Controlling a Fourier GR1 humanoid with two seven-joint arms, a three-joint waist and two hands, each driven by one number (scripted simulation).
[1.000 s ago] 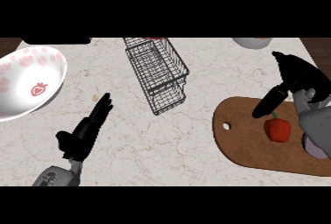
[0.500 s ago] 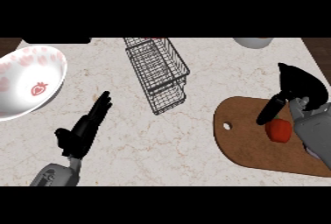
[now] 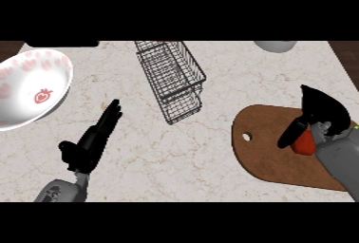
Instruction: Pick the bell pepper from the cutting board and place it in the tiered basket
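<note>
Marble-patterned bench [image 3: 210, 61] carries everything, pale with thin veins. White bowl [image 3: 28, 90] with a red strawberry print sits beyond and to the left of the left fingers. Wire basket [image 3: 170, 80], dark and tiered, stands well ahead of both hands, between them across the bench. Brown board [image 3: 270, 152] with a small hole near its left edge lies under the right hand. Another pale dish [image 3: 277, 45] shows only partly at the far edge.

Left hand [image 3: 88, 147] rests open on the bench, fingers [image 3: 111, 114] straight and pointing toward the basket, holding nothing. Right hand [image 3: 322, 116] hangs over the board, its thumb curled down just left of the red pepper [image 3: 306, 142]. The pepper sits on the board at the thumb's tip, partly hidden by the forearm; whether the fingers close on it cannot be told.
</note>
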